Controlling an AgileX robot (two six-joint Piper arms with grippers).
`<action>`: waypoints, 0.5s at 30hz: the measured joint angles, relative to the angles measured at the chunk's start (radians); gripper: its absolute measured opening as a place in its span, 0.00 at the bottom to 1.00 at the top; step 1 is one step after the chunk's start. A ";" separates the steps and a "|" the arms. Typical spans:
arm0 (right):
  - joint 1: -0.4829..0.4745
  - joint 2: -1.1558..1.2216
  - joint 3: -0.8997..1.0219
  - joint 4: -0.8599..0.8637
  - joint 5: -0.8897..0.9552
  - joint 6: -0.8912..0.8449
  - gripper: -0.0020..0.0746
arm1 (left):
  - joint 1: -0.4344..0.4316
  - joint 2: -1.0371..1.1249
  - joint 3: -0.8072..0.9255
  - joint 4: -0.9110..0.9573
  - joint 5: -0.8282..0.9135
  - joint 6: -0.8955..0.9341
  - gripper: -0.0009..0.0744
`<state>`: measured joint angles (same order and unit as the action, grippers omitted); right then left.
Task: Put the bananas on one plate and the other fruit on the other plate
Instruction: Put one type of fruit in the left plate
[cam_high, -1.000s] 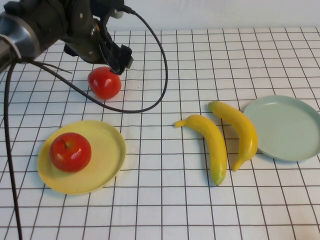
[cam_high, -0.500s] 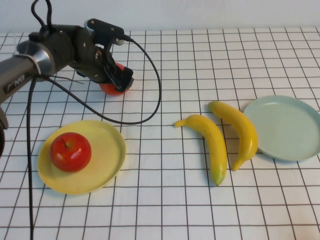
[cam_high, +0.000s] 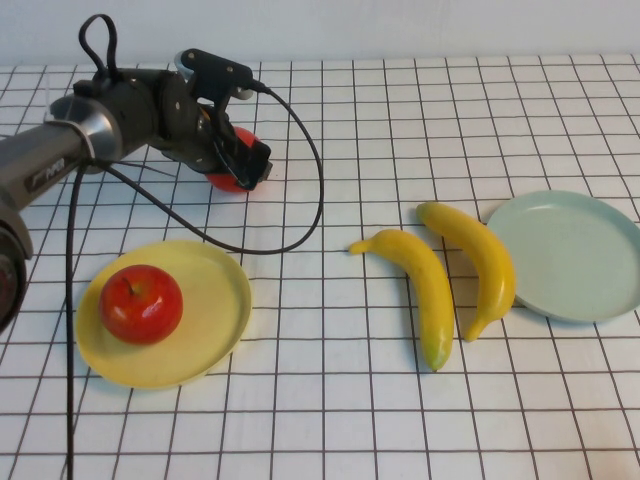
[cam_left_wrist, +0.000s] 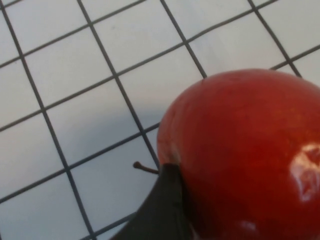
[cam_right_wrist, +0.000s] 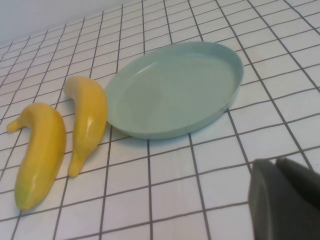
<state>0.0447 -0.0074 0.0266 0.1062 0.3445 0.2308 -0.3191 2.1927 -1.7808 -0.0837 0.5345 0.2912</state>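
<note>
- Reaching over the far left of the counter (cam_high: 330, 420), my left tool (cam_high: 243, 160) is low over the loose red apple (cam_high: 227, 172), and it stands wide open.
- My left wrist view fills with that apple (cam_left_wrist: 240, 155); one dark fingertip (cam_left_wrist: 162, 210) lies against its side, and its shadow falls on the grid beside it.
- Compared with a second ago, my left arm has dropped from above the apple to down over it, hiding most of the fruit in the high view; the apple itself has shifted a little to the right.
- Nearer to me, the second apple (cam_high: 141, 304) rests on the yellow plate (cam_high: 215, 315), as before.
- Further right, the two bananas (cam_high: 430, 290) lie side by side on the counter, the right banana (cam_high: 478, 262) just beside the rim of the blue-green plate (cam_high: 575, 255); none of these has moved.
- My right tool (cam_right_wrist: 282, 202) shows only in its own wrist view, as a dark edge near the blue-green plate (cam_right_wrist: 175, 90), with both bananas (cam_right_wrist: 65, 130) beyond; it is shut.
</note>
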 joint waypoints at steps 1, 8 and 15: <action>0.000 0.000 0.000 0.000 0.000 0.000 0.01 | 0.000 0.000 0.000 0.000 0.000 0.000 0.88; 0.000 0.000 0.000 0.000 0.000 0.000 0.01 | 0.000 0.000 0.000 -0.068 0.003 0.000 0.79; 0.000 0.000 0.000 0.000 0.000 0.000 0.01 | 0.000 -0.005 0.000 -0.120 0.011 0.000 0.79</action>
<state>0.0447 -0.0074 0.0266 0.1062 0.3445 0.2308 -0.3191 2.1874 -1.7808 -0.2034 0.5460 0.2912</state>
